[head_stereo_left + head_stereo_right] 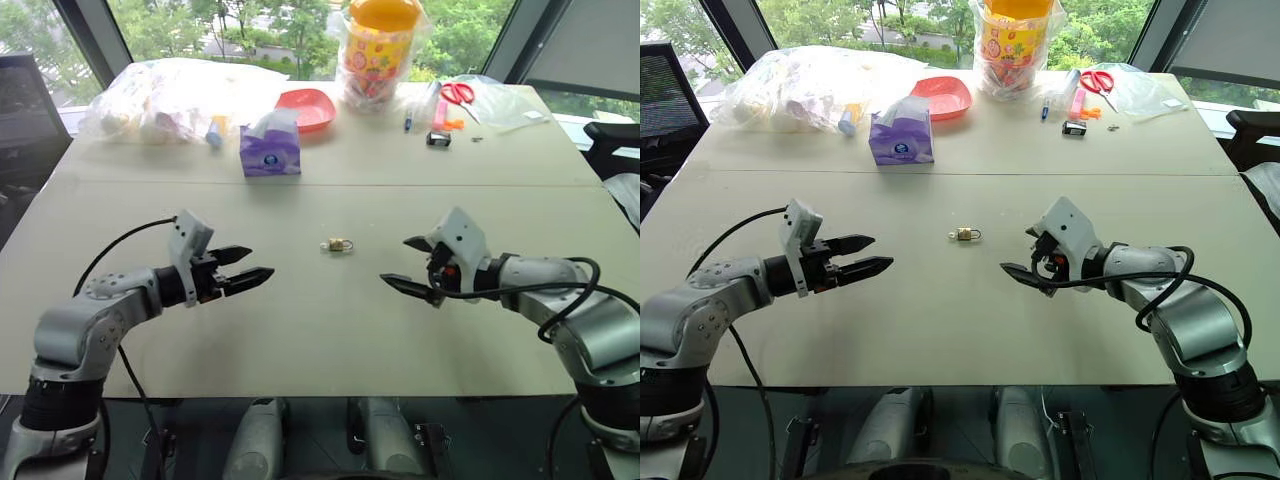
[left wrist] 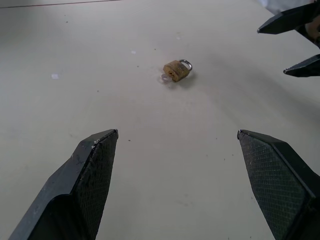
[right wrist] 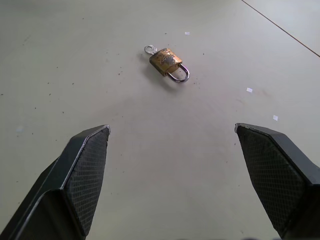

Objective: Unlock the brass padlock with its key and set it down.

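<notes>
Brass padlock (image 1: 340, 244) is seen from the head view lying flat on the bare tabletop (image 1: 330, 330), midway between the left tool (image 1: 245, 268) and the right tool (image 1: 410, 265), apart from both; each tool is held with fingers spread and empty.

In the left wrist view, the key (image 2: 165, 77) is seen at the padlock's base, apparently seated in it.

In the right wrist view, the body is shown scuffed, blocky and gold, the shackle thin and silvery. It is judged light, rigid and slippery; the flat body faces are best pinched, the key head left free for turning.
</notes>
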Tool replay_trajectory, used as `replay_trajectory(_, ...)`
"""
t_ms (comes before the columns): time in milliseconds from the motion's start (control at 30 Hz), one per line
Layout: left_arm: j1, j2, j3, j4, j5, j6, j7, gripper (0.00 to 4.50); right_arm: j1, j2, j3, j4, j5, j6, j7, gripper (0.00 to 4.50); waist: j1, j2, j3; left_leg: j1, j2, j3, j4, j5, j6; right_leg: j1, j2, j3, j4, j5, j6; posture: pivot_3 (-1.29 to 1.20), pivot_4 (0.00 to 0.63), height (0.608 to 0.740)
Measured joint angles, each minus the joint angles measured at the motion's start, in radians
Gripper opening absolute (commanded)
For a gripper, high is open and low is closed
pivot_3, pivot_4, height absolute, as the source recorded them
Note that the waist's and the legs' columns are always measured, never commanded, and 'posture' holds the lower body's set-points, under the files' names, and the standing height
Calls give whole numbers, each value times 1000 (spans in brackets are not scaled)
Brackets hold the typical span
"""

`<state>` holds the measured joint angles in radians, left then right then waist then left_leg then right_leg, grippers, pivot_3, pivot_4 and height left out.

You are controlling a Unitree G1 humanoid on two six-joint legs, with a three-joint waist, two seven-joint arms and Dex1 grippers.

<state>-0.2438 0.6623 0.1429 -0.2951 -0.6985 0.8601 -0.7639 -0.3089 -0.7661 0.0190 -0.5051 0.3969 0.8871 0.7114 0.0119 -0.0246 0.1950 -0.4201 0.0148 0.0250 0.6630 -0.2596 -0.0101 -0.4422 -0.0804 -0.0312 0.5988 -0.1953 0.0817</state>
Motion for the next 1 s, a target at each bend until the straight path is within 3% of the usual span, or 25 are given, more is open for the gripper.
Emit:
replay_trajectory(433, -23, -36, -9, 21, 7, -20, 7, 3966, -9, 0, 15, 2, -21, 6, -12, 4205, 0, 0, 0, 0, 0, 0, 1, 0, 0, 0, 0, 0, 1, 0, 0, 0, 150, 740)
replay_trajectory(567, -44, 33, -61, 57, 71, -72, -56, 3966, -88, 11, 51, 54, -30, 44, -31, 4205, -3, 0, 0, 1, 0, 1, 2, 0, 0, 0, 1, 0, 2, 1, -1, 0, 150, 740)
replay_trajectory(800, -157, 172, -118, 139, 112, -116, -251, 3966, -309, 52, 257, 281, -105, -72, 87, 4205, -6, 0, 0, 1, 0, 1, 2, 0, 0, 0, 2, 0, 1, 1, -1, 0, 150, 740)
replay_trajectory(1000, -174, 149, -159, 153, 149, -152, -272, 3966, -534, 214, 409, 700, -235, -283, 202, 4205, -17, 0, 0, 0, -1, 2, 3, 0, 0, 0, 1, 1, 2, 4, 3, 0, 150, 740)
